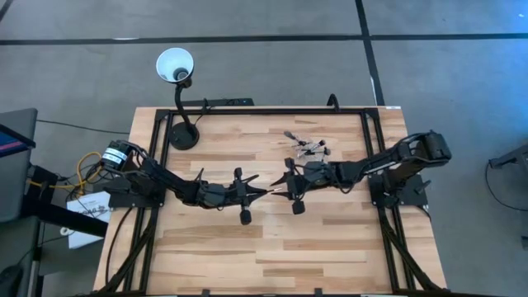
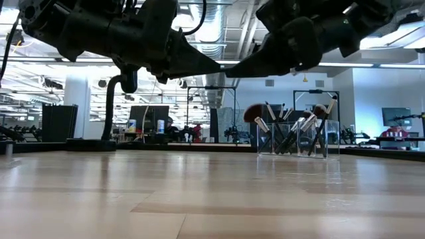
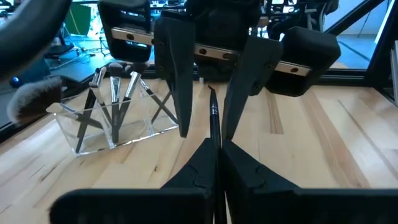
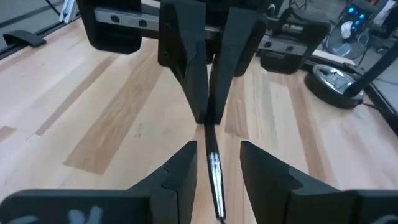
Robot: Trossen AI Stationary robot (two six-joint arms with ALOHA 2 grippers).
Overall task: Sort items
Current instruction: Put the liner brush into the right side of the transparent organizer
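A slim dark makeup brush (image 3: 212, 115) with a silvery ferrule (image 4: 214, 168) hangs in the air above the middle of the table. My left gripper (image 3: 217, 149) is shut on it. My right gripper (image 4: 214, 152) faces it tip to tip and is open, one finger on each side of the ferrule end with a gap showing. In the high view both grippers (image 1: 262, 192) (image 1: 280, 188) meet at mid-table. The other brushes (image 3: 115, 93) stand in a clear plastic holder (image 1: 309, 149) near the far edge, also seen in the low view (image 2: 295, 136). My left gripper pinches the brush's thin dark handle (image 3: 216, 138) between its two fingers, coming level from the table's left. The brush runs on along the line of the fingers toward the right gripper. It is lifted clear of the table, roughly level.
A black gooseneck lamp with a white shade (image 1: 175, 64) stands on its base (image 1: 183, 137) at the far left corner. A black frame (image 1: 264, 110) rims the wooden table. Bare wood (image 1: 280, 247) lies on the near half.
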